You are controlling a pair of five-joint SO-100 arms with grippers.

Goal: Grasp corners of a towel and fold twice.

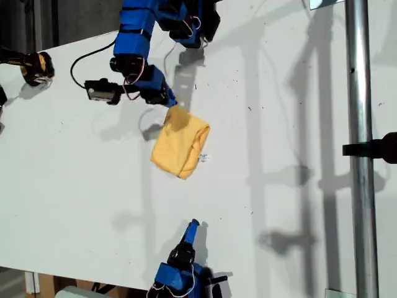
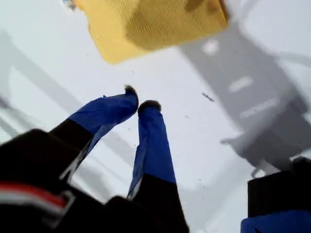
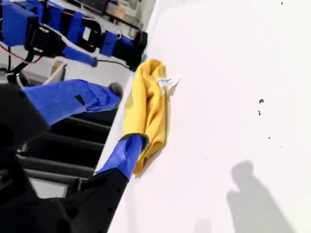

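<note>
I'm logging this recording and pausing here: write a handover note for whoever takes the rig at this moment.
My first gripper: nearly shut, empty, off the towel, high in the exterior view.
My second gripper: open, one finger touching the towel's edge, no grip.
Towel: folded compact on the table, white tag showing.
Done: folding looks complete.
Left: draw the second gripper clear and check the folds.

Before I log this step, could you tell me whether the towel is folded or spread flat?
Folded: the towel lies as a compact doubled bundle with a rounded fold edge, its white tag at one side.
</note>
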